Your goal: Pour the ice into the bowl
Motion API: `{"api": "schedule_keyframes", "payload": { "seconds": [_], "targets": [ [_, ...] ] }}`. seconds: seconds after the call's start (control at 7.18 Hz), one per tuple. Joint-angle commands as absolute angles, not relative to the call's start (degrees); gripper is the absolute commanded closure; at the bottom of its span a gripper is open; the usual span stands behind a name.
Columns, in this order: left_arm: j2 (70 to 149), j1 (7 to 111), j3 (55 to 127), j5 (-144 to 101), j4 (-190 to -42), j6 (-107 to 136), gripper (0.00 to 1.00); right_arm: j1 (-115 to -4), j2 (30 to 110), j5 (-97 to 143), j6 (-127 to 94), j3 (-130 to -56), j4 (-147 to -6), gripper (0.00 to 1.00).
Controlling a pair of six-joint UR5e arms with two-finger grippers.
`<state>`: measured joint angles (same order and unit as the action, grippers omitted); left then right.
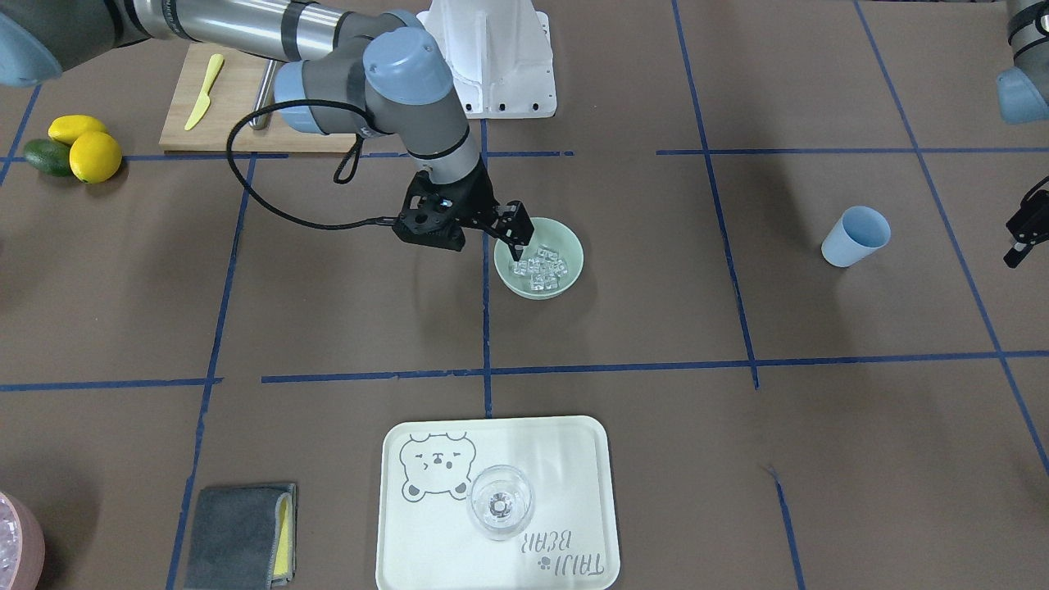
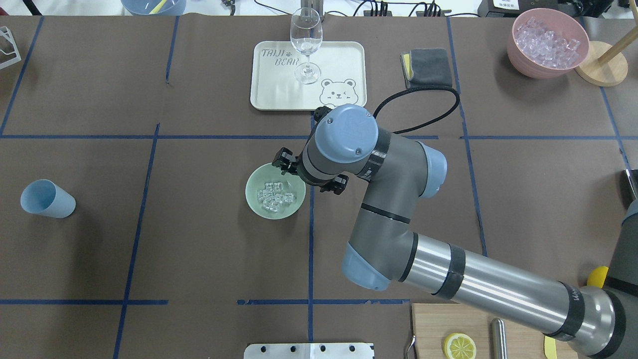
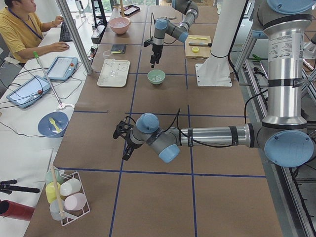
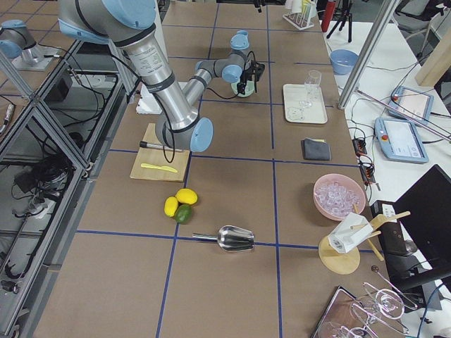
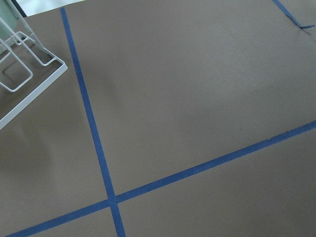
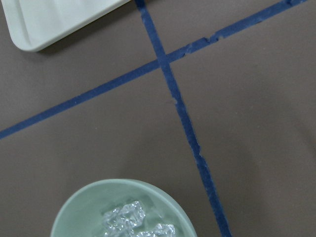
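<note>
The pale mint-green bowl (image 1: 574,264) stands near the table's middle, with several clear ice cubes (image 1: 543,269) inside. It shows in the overhead view (image 2: 254,200) with the ice (image 2: 274,197), and at the bottom of the right wrist view (image 6: 84,210). My right gripper (image 1: 516,250) points down at the bowl's rim on the arm's side; its fingers are wide open and hold nothing I can see. It also shows in the overhead view (image 2: 284,162). My left gripper (image 1: 1016,250) hangs open and empty at the table's far end, also seen in the left side view (image 3: 122,143).
A blue cup (image 1: 855,236) stands upright near my left gripper. A white tray (image 1: 574,459) holds a clear glass (image 1: 500,501). A grey cloth (image 1: 238,533), a pink container of ice (image 2: 546,42), a cutting board (image 1: 238,106) and lemons (image 1: 94,156) sit around the edges.
</note>
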<state>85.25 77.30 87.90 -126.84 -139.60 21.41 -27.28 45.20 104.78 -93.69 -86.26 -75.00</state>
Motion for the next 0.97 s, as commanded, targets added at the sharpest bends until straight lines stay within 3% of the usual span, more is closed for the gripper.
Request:
{"api": "schedule_keyframes", "payload": {
  "seconds": [0.0, 0.14, 0.28, 0.7, 0.84],
  "targets": [
    [85.3, 77.3, 88.0, -126.7, -139.2, 21.6, 0.0, -25.2, 44.5, 104.5, -89.5, -83.2, -75.1, 0.01],
    [85.3, 77.4, 88.0, -126.7, -139.3, 21.6, 0.0, -25.2, 44.5, 104.6, -89.5, -82.8, -75.0, 0.6],
    [85.3, 77.3, 88.0, -126.7, -139.3, 21.6, 0.0, -25.2, 44.9, 104.8, -88.9, -82.6, -75.0, 1.0],
    [85.3, 77.3, 87.8, -126.6, -139.5, 21.5, 0.0, -29.5, 46.8, 109.1, -88.8, -84.6, -74.7, 1.0],
    [85.3, 77.3, 88.0, -126.6, -139.6, 21.4, 0.0, -33.2, 50.2, 113.8, -88.7, -89.0, -74.9, 1.0]
  ]
}}
